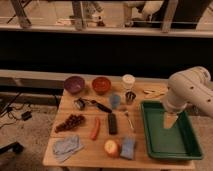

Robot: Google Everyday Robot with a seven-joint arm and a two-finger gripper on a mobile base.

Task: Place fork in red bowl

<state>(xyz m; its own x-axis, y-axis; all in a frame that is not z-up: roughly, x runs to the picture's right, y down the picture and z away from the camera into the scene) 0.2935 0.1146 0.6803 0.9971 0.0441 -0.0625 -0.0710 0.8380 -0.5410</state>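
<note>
While claw (170,122) hovers over tray (145,131), fork (129,119) beside rim

My arm (189,89) is clad in smooth off-white shells: one thick, rounded joint housing and a stout cylindrical link that reaches the 3 o'clock edge of the view. My gripper (170,121), the jaws end, is a pale beige tapering wedge, located at 4 o'clock from view centre.

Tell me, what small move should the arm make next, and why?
Probably swing the gripper off the green tray to hover above the fork. The gripper hangs over the tray, while the fork lies on the table between the tray and the black bar, not yet in the red bowl.
</note>
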